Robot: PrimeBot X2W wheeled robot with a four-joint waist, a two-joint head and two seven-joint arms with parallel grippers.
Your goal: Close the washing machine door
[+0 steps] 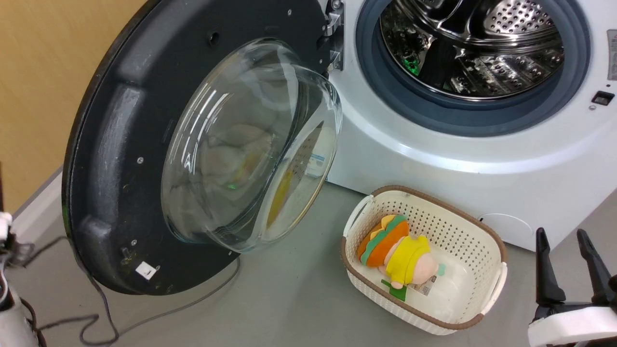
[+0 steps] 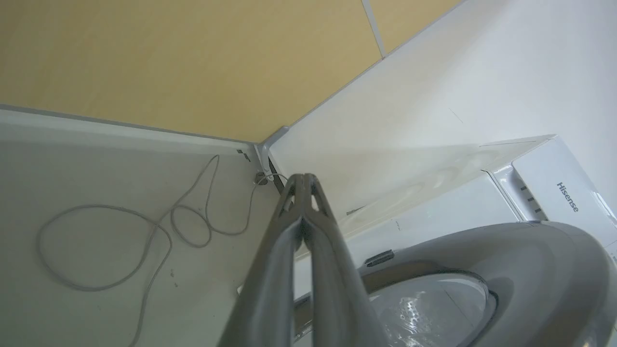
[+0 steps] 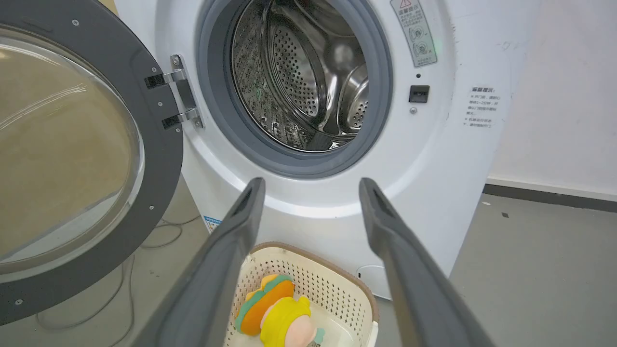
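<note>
Washing machine door point(image 1: 120, 159) is wide open in the head view. It hangs out to the left on its hinge point(image 1: 335, 36), well away from the round hole of the washing machine point(image 1: 434, 159). Its glass bowl point(image 1: 250, 144) sticks out toward us. The shiny drum point(image 1: 482, 43) is open to see. A white basket point(image 1: 487, 231) sits on the floor just in front of the machine, with one soft toy point(image 1: 400, 253) lying in it. The right pincer point(image 1: 561, 232) waits low on the right, spread, holding nothing.

The left wrist view looks from behind the door. The left pincer point(image 2: 303, 180) has its two fingers pressed together, with nothing between them. I think they are shut like that to make one firm stick for pushing. The door's grey outer side point(image 2: 554, 270) is just beside the fingers, but I cannot tell if they touch it. A grey cable point(image 2: 120, 226) lies looped on the floor by the yellow wall point(image 2: 168, 62).

The right wrist view looks past the spread right pincer point(image 3: 312, 182), straight at the drum point(image 3: 308, 82). The drum looks to have no clothes in it. The door point(image 3: 159, 159) is at the left, swung fully back. The basket point(image 3: 356, 294) with the toy point(image 3: 274, 313) is below. It sits low by the machine's foot, so I think the door can swing shut above it.
</note>
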